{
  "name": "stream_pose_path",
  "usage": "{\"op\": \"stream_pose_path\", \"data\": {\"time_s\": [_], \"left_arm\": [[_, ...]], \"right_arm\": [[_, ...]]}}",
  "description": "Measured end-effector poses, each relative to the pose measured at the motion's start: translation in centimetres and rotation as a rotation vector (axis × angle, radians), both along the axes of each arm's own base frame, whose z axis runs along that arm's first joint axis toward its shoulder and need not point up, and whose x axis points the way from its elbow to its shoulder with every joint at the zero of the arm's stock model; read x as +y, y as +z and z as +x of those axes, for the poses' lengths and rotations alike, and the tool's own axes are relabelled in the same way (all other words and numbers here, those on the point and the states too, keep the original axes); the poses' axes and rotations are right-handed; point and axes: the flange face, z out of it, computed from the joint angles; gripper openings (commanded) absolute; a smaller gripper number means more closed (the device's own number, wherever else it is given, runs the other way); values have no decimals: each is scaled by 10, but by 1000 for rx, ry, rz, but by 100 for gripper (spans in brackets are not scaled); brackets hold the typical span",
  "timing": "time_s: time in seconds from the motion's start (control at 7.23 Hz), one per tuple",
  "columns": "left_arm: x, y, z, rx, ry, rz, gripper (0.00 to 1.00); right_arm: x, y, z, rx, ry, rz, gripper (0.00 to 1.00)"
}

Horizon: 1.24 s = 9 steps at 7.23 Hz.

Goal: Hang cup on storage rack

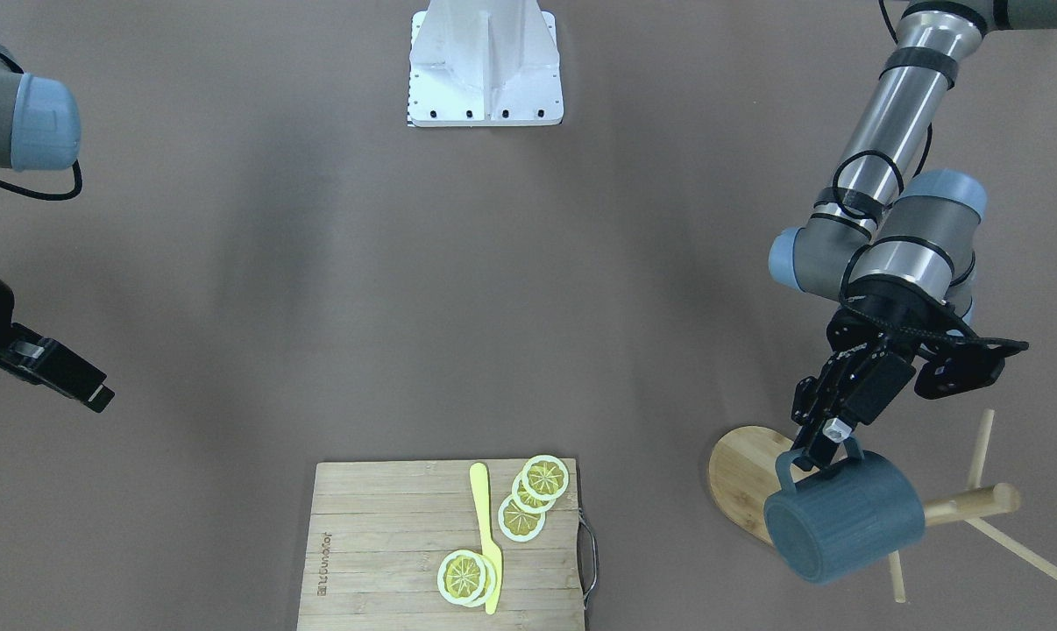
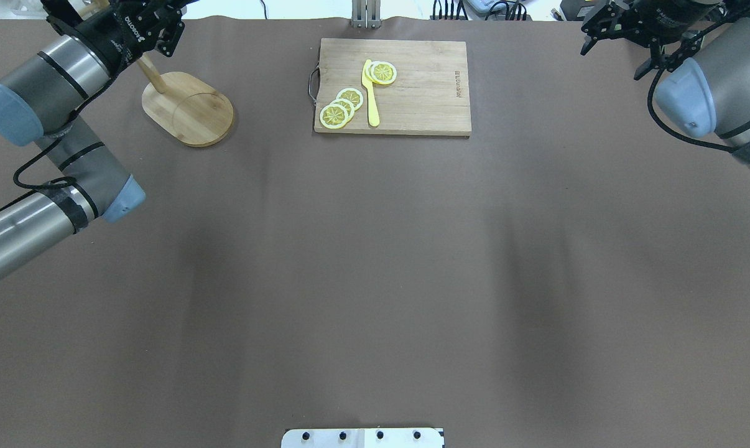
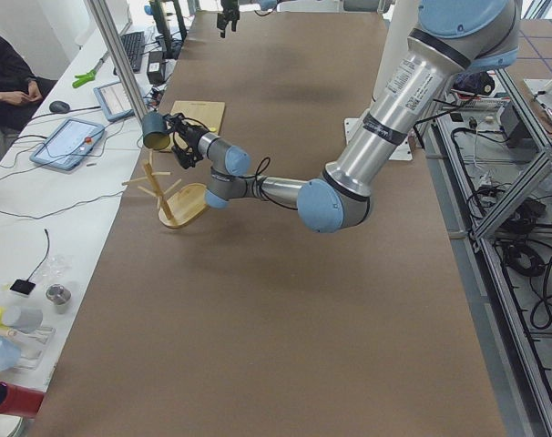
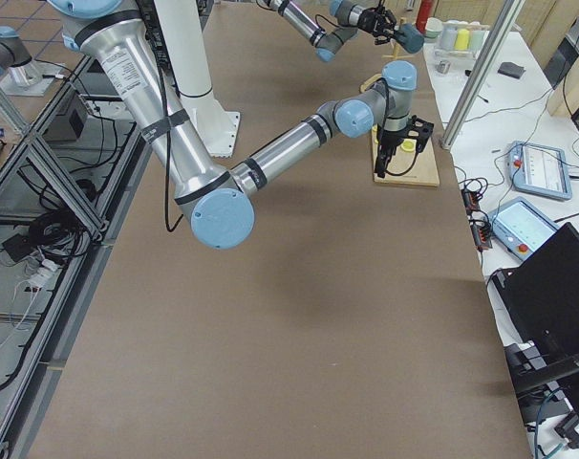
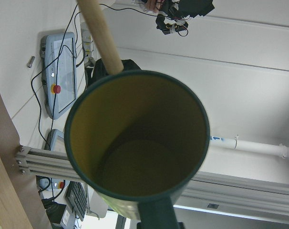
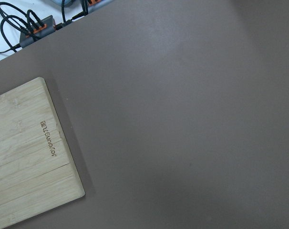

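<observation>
- Well, my left gripper (image 1: 825, 449) is clamped tight on the handle of the cup (image 1: 844, 517), holding it tipped on its side in the air.
- The cup hangs over the storage rack (image 1: 739, 473), mouth turned toward the post, a dowel just beside its rim.
- My right gripper (image 1: 55, 372) hovers well apart; I cannot tell how wide it stands.

- Cup (image 1: 844, 521): matt slate-blue outside; yellow inside with a soft sheen.
- Rack (image 1: 741, 475): light bamboo, smooth, with grain showing on the base.
- Board (image 1: 388, 543): slatted bamboo, matt, with a thin dark metal handle.
- Knife (image 1: 486, 536): smooth yellow plastic.
- Counter (image 2: 375, 249): matt brown, paper-like cover, faintly creased.
- Left arm (image 1: 897, 114): brushed silver metal with blue plastic caps.
- Left end effector (image 1: 818, 451): matt black.
</observation>
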Motion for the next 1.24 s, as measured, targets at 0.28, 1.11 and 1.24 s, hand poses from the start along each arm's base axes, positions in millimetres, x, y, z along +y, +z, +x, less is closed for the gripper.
{"op": "stream_pose_path", "data": {"time_s": [0.28,1.11,1.24], "left_arm": [[-6,2,-4,-10,-9,-15,0],[-15,11,-18,4,-19,-47,0],[-14,13,-18,2,-17,-49,0]], "right_arm": [[0,0,0,0,0,0,100],[1,-3,0,-2,-1,6,100],[2,-3,0,-2,0,7,100]]}}
